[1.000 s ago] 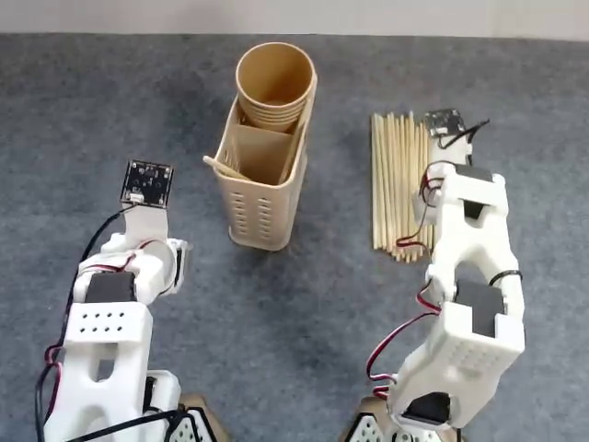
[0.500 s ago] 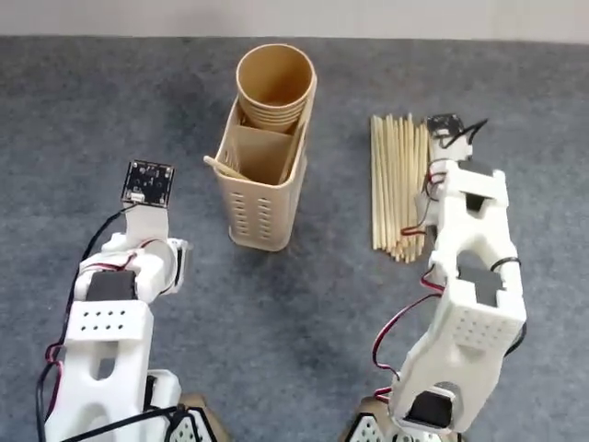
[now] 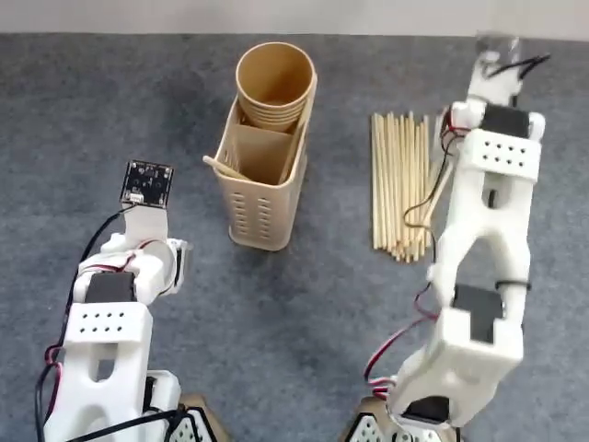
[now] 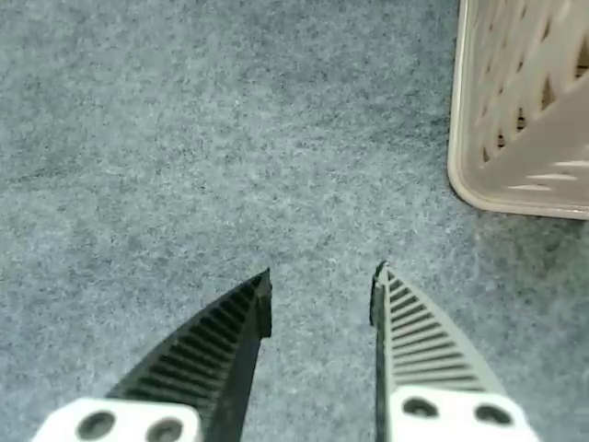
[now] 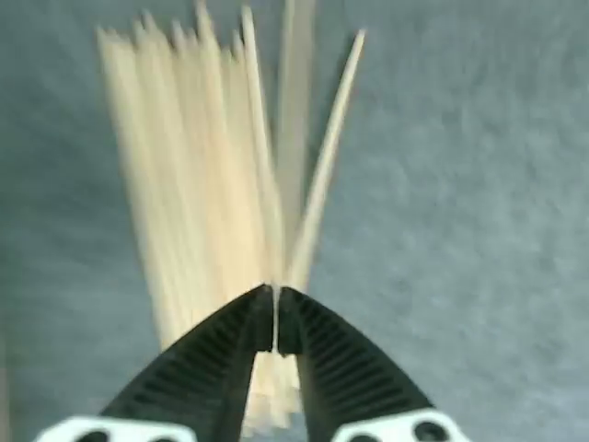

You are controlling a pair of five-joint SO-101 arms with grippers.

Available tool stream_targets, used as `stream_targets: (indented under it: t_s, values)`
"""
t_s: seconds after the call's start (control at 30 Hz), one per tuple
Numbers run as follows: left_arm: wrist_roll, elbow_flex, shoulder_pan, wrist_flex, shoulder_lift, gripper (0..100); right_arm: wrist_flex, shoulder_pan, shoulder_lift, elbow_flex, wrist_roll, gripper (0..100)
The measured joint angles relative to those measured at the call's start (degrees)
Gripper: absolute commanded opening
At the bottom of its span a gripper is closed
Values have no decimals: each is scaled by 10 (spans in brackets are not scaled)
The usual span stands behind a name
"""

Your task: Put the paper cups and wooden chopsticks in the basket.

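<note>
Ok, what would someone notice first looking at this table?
The tan basket stands mid-table with stacked paper cups in its far compartment. To its right lies a row of wooden chopsticks, and the right tool is shut at their end, seemingly pinching a chopstick that angles away from the rest.

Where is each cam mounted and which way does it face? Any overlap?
High view: fixed above the table, looking down at the basket, paper cups and wooden chopsticks; shows left arm and right arm.
Left wrist view: on the left arm's wrist, looking past its open left gripper at the grey table and the basket's lower corner.
Right wrist view: on the right arm's wrist, looking past its shut right gripper along the wooden chopsticks.
Shared: basket, high and left wrist views; wooden chopsticks, high and right wrist views.
</note>
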Motion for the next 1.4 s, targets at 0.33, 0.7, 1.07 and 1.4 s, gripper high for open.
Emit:
stream_targets:
  t_s: [0.33, 0.7, 1.07, 1.4]
  values:
    - [0, 0, 0, 0, 0, 200, -72, -194, -226, -8, -88, 4]
    - [0, 0, 0, 0, 0, 200, -47, -121, -277, 191, 19, 26]
    - [0, 0, 3, 0, 0, 200, -106, 42, -47, 285, 105, 176]
    - [0, 0, 3, 0, 0, 200, -120, 40, 91, 244, 38, 259]
